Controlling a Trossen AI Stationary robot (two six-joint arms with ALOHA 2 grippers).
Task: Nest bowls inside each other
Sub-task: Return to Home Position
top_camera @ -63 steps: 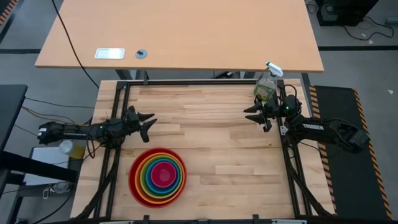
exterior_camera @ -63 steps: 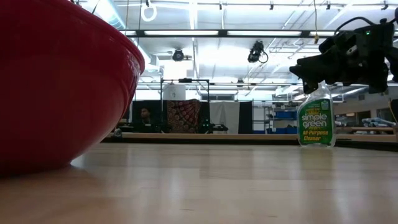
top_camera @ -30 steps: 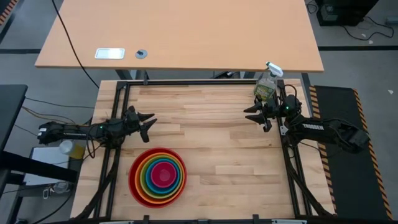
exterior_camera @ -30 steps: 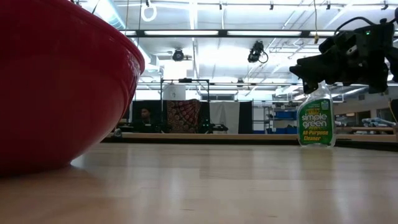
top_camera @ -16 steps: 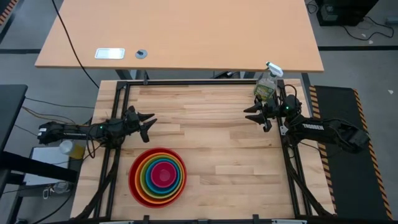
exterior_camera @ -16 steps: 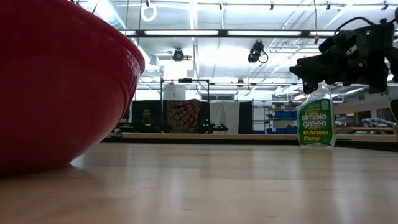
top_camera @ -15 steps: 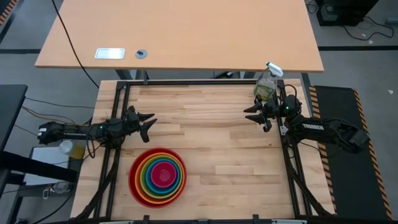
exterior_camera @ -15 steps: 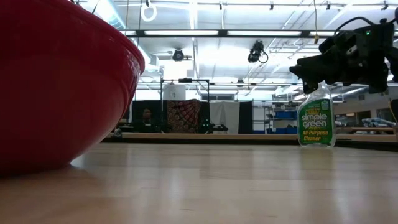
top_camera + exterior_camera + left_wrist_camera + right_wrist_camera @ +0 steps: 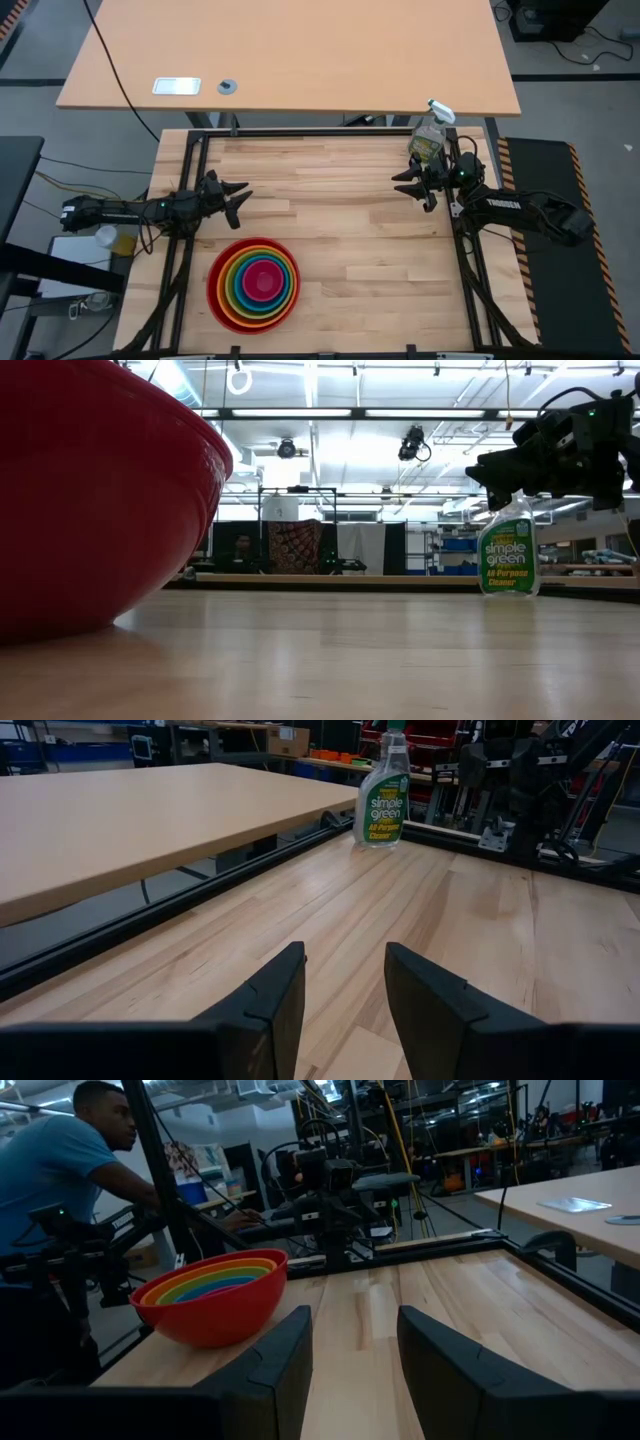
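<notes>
The bowls (image 9: 254, 283) sit nested in one stack near the table's front left: red outermost, then orange, yellow, lime green, blue, with magenta-pink in the middle. The red bowl (image 9: 90, 500) rests by its base on the wood and fills the low view's left; the stack (image 9: 212, 1292) also shows in the right wrist view. My left gripper (image 9: 243, 196) hovers open at the table's left edge, beyond the stack, with nothing between its fingers (image 9: 345, 985). My right gripper (image 9: 400, 183) hovers open at the far right, empty (image 9: 355, 1345).
A clear spray bottle (image 9: 428, 136) with a green label (image 9: 508, 550) stands at the far right corner, just behind my right gripper. A black frame (image 9: 300, 133) rims the table. Bare wood lies between the arms. A person (image 9: 70, 1190) in a blue shirt stands beyond the table's left side.
</notes>
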